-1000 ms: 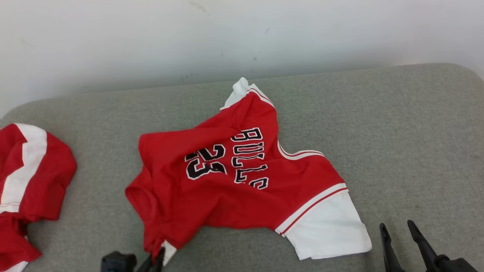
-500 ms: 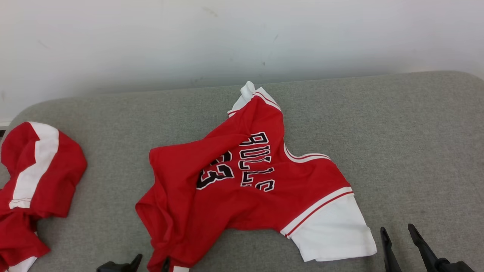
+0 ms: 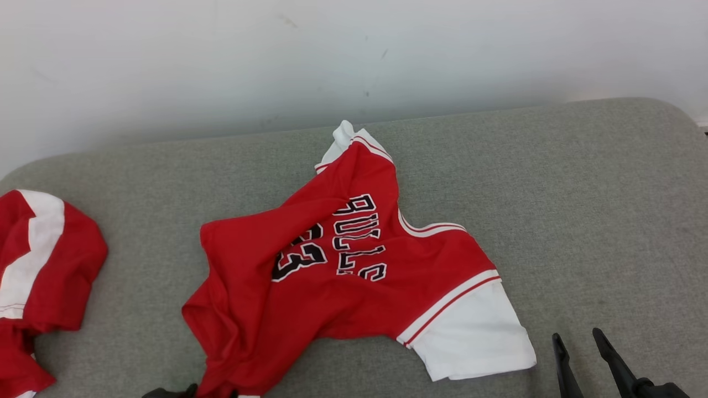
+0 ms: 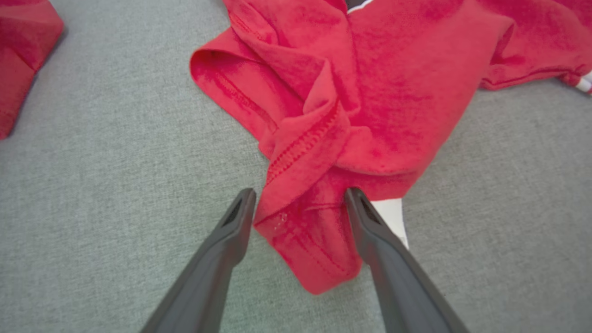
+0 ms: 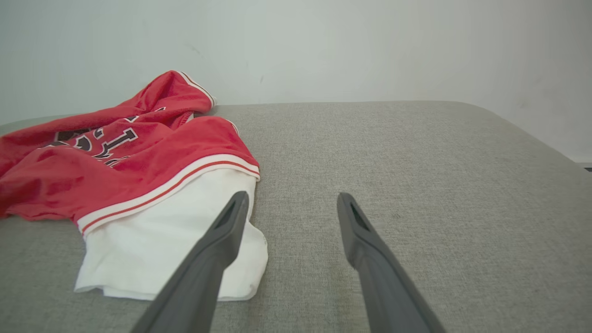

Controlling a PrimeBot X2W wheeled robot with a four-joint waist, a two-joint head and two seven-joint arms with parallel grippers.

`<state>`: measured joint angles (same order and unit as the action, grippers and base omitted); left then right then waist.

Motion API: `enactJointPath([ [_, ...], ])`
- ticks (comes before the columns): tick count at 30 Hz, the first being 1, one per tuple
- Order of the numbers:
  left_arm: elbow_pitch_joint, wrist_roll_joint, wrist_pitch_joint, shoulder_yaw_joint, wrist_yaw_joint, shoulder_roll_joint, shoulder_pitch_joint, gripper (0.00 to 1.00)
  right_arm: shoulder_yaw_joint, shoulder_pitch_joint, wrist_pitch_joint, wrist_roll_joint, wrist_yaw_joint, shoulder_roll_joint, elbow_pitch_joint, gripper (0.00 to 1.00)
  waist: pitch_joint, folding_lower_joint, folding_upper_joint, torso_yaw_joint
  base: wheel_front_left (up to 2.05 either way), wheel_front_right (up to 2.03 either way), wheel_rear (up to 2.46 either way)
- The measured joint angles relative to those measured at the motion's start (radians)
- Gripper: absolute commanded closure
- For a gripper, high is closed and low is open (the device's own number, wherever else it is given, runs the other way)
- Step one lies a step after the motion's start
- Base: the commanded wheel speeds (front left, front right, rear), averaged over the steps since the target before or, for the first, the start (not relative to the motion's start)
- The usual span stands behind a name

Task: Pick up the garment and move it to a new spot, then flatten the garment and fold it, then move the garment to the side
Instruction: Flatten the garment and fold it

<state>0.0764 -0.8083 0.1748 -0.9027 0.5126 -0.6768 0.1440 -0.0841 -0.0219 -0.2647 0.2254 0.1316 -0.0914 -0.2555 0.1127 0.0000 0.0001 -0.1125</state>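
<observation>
The red jersey (image 3: 343, 276) is lying rumpled and partly spread on the grey worktop (image 3: 581, 193), its black lettering facing up. Its white sleeve (image 3: 470, 337) is lying flat at the near right corner, and a second, narrower sleeve is pointing toward the wall (image 3: 221, 66) beyond the jersey.

The left claw (image 4: 299, 192) is standing released at the jersey's near left corner. Its fingers are spreading wide on either side of a bunched hem fold (image 4: 305, 222), which is lying loose between them and not being pinched.

The right claw (image 3: 576, 334) is also standing open, hovering over bare cloth just right of the white sleeve and gripping nothing. In the right wrist view its left finger is crossing in front of the sleeve's edge.

To the jersey's right the worktop is running bare out to its rounded corner, leaving wide room. To the jersey's left a shorter bare strip is separating it from a second red garment (image 3: 44, 265), which is lying well apart. Behind the jersey only a narrow band is remaining before the worktop's far edge.
</observation>
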Motion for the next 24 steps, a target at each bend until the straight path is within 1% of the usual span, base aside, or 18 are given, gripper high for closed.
enactJointPath([
  [8,0.024,-0.024,0.013,0.023,-0.01,0.009,0.0,0.0,0.0,0.001,0.0,0.0,0.0,0.0,-0.001,0.0,-0.004,0.0,0.0,-0.009,0.0,0.0,0.0],
  [10,0.023,-0.03,0.017,0.028,-0.012,0.01,0.0,0.03,0.001,0.001,0.0,0.0,0.0,0.0,-0.001,0.0,-0.006,0.0,0.0,-0.009,0.0,0.0,0.0],
  [12,0.023,-0.035,0.019,0.031,-0.015,0.01,-0.001,0.18,0.002,0.001,0.0,0.0,0.0,0.0,-0.002,0.0,-0.008,0.0,0.0,-0.009,0.0,0.0,0.0],
  [13,0.025,-0.039,0.019,0.034,-0.019,0.01,-0.003,0.28,0.002,0.0,0.0,0.0,0.0,0.0,-0.002,0.0,-0.01,0.0,0.0,-0.009,0.0,0.0,0.0],
  [14,0.025,-0.039,0.019,0.034,-0.019,0.01,-0.003,0.53,0.002,0.0,0.0,0.0,0.0,0.0,-0.002,0.0,-0.01,0.0,0.0,-0.009,0.0,0.0,0.0],
  [16,0.033,-0.044,0.019,0.035,-0.02,0.01,-0.007,0.7,0.001,0.0,0.0,0.0,0.0,0.0,-0.003,0.0,-0.013,0.0,0.0,-0.01,0.0,0.0,0.0],
  [17,0.036,-0.05,0.019,0.036,-0.021,0.01,-0.009,0.81,0.001,0.0,0.0,0.0,0.0,0.0,-0.003,0.0,-0.015,0.0,0.0,-0.01,0.0,0.0,0.0],
  [18,0.038,-0.057,0.019,0.037,-0.022,0.011,-0.01,1.0,0.0,0.0,0.0,0.0,0.0,0.0,-0.003,0.0,-0.016,0.0,0.0,-0.01,0.0,0.0,0.0],
  [24,0.056,-0.092,0.021,0.049,-0.051,0.025,-0.014,1.0,-0.001,0.0,0.0,-0.001,0.0,-0.004,-0.003,0.0,-0.018,0.0,0.0,-0.01,0.0,0.0,0.0],
])
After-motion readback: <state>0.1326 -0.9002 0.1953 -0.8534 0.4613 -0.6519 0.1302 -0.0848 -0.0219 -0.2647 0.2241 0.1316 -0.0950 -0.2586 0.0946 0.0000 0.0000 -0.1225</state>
